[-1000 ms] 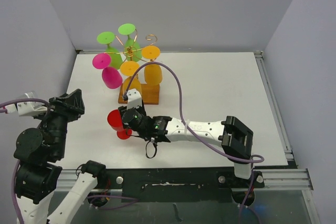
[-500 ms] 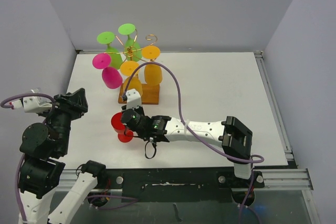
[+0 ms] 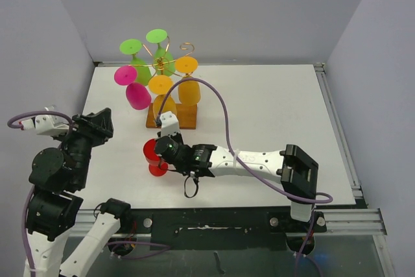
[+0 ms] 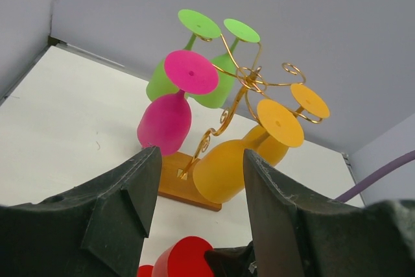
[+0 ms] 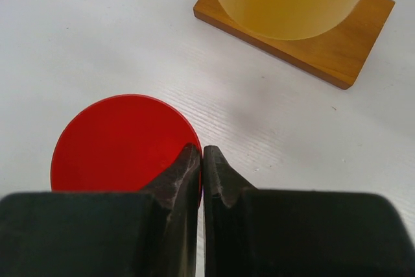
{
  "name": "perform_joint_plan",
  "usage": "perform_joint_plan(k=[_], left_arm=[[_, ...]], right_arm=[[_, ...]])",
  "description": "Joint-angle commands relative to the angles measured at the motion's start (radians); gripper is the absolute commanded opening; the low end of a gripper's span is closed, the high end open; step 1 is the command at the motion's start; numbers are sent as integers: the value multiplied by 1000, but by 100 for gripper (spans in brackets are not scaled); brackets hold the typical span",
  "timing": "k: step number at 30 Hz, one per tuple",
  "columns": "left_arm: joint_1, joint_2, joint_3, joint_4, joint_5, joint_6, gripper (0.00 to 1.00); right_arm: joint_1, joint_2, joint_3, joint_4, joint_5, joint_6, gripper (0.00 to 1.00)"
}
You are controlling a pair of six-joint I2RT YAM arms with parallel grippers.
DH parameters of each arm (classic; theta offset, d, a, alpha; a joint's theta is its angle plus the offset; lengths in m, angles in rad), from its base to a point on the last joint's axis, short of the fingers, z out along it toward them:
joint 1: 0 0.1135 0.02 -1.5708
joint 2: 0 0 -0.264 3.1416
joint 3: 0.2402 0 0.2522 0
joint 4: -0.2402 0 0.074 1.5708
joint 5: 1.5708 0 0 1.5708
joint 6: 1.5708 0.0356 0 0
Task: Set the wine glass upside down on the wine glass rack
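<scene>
We watch the right claw (image 5: pixel 201 149) pressed together at the edge of the red wine glass (image 5: pixel 117 141), and whether it nips that edge we cannot tell; the glass stands on the white table (image 3: pixel 272 108), just in front of the rack (image 3: pixel 187 120). The left claw (image 4: pixel 201 154) hangs spread wide off to the left; green, pink and yellow glasses (image 4: pixel 167 121) hang upside down on the rack.

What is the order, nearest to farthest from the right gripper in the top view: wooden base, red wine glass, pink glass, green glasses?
1. red wine glass, at the right gripper fingertips.
2. wooden base, just beyond.
3. pink glass, hanging farther back, to the left.
4. green glasses, at the back.
</scene>
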Motion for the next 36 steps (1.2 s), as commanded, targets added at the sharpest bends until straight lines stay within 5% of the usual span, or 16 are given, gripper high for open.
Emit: perform_joint_plan(k=[1,7,12,26,36], left_arm=[[-4,27,-16,86,131,-13,51],[-4,64,-55,172,361,-101,52],[-4,74,-131,211,446,-332,52],[-4,-76,-430,113,338,-957,53],[-4,-140,-477,108,310,-1169,57]], right_arm=[[3,-182,-106,142,34,-63,0],[-38,-411,-357,375,11,-153,0],[-52,-540,-497,501,-7,-197,0],[-53,-565,-507,796,-144,-281,0],[-52,-519,-532,993,-232,-262,0]])
